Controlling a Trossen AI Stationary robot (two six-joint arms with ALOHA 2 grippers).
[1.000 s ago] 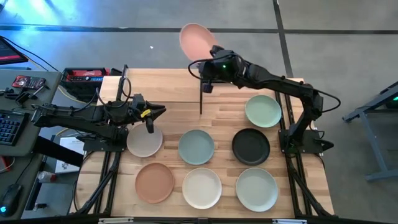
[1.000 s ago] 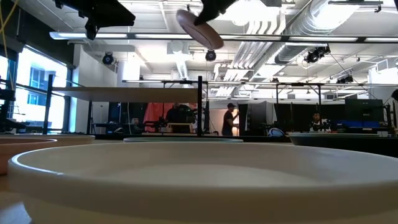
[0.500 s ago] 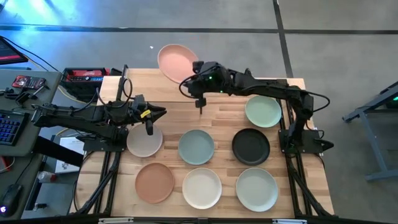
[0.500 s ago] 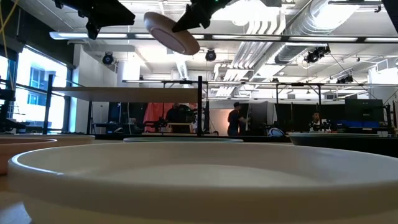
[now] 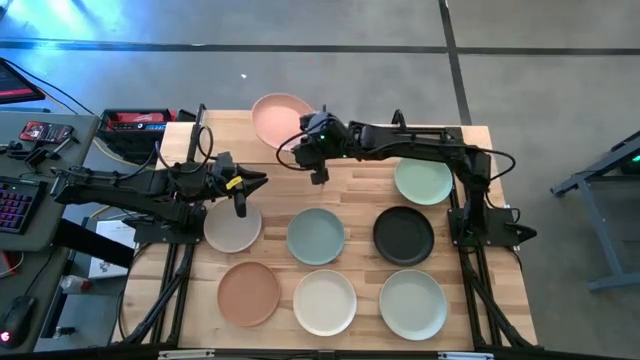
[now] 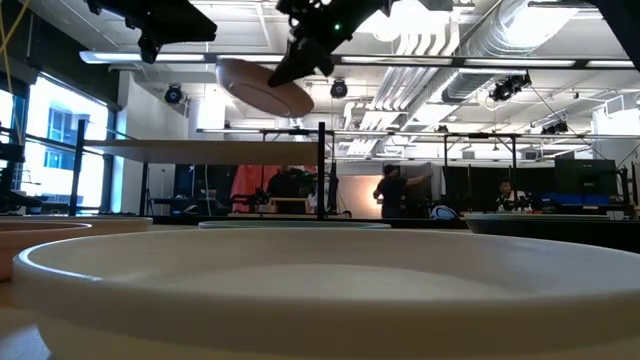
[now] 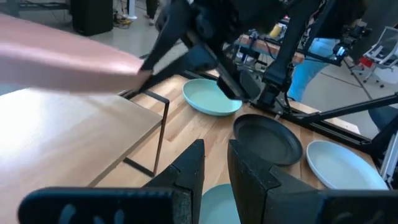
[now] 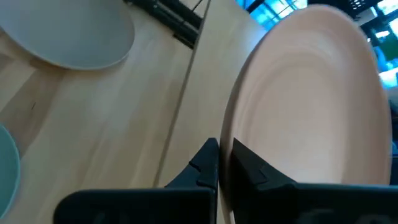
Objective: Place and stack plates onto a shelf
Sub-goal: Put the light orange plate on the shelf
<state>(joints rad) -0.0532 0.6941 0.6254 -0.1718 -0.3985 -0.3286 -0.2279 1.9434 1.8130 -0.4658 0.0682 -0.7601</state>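
Now pink plate in transit to shelf.
On table (image 5: 500, 300): seven plates wait; left gripper (image 5: 243, 196), fingers nearly together, empty, idles by left edge; right gripper (image 5: 312, 138) clamped on pink plate (image 5: 278, 117) rim, above shelf (image 5: 240, 140), tilted, prob. for lowering flat.

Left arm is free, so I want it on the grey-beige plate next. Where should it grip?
Pinch the grey-beige plate by its raised rim, probably on the back edge nearest the left end effector. It lies flat and shallow, so one finger should go inside the lip and one outside, coming down from above.
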